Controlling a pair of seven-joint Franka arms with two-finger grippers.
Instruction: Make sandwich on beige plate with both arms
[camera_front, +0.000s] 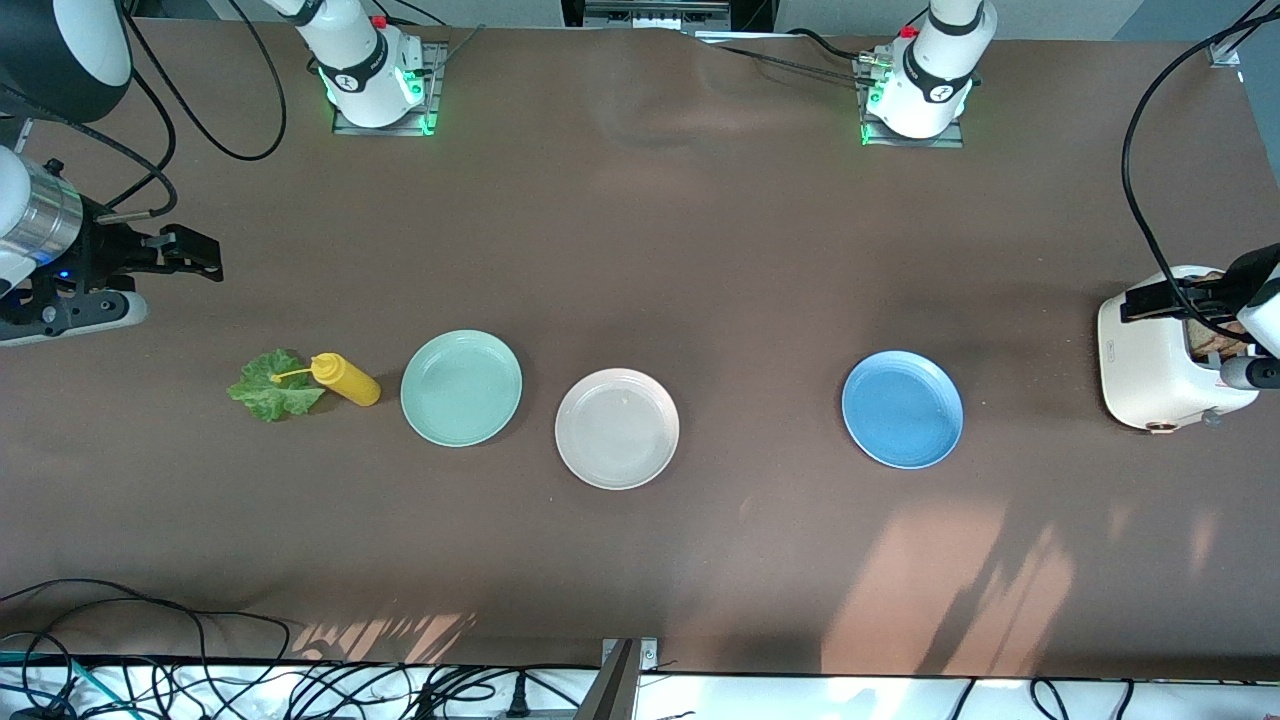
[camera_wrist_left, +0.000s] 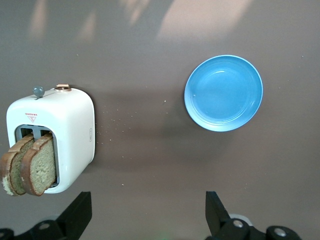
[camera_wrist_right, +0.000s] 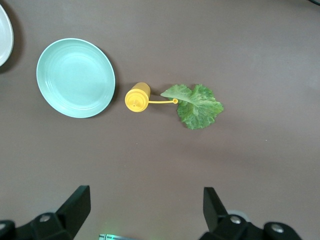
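Observation:
The beige plate (camera_front: 617, 428) sits empty mid-table, between a mint green plate (camera_front: 461, 387) and a blue plate (camera_front: 902, 408). Two brown bread slices (camera_wrist_left: 30, 165) stand in the slots of a white toaster (camera_front: 1165, 350) at the left arm's end of the table. A ruffled lettuce leaf (camera_front: 270, 385) lies at the right arm's end. My left gripper (camera_front: 1150, 303) hangs open over the toaster; its fingers frame bare table (camera_wrist_left: 149, 210). My right gripper (camera_front: 195, 254) hangs open over bare table near the lettuce (camera_wrist_right: 197, 106), holding nothing (camera_wrist_right: 145, 207).
A yellow squeeze bottle (camera_front: 345, 379) stands upright between the lettuce and the mint plate (camera_wrist_right: 76, 77), its nozzle sticking out over the leaf. Cables run along the table's near edge. The blue plate (camera_wrist_left: 223, 93) is empty.

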